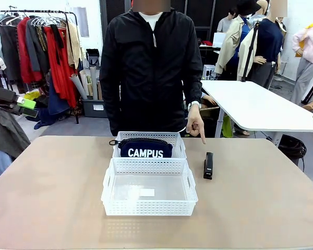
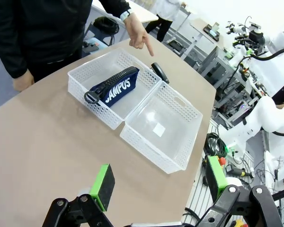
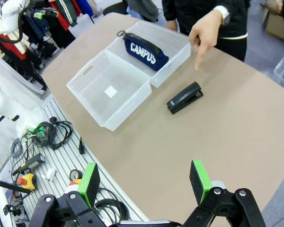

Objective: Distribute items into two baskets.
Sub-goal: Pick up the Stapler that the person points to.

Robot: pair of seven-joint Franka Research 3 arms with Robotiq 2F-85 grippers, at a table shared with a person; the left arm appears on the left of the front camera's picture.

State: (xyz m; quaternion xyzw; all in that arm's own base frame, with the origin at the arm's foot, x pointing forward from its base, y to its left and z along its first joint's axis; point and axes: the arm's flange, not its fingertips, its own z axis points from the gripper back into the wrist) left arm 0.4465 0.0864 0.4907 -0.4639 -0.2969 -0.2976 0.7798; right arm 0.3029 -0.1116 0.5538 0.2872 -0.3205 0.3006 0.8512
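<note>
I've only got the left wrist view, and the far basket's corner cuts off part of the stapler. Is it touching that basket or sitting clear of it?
Observer: Clear of it. The stapler lies on the bare table, on the robot's right of the far basket, with a gap between them.
Operator: Which way does it lie?
Observer: Lengthwise from the robot's side toward the person, flat on the table and closed.
Operator: And the right gripper?
Observer: The right gripper is open, nothing between its fingers, high over the table's edge on the robot's side.
</note>
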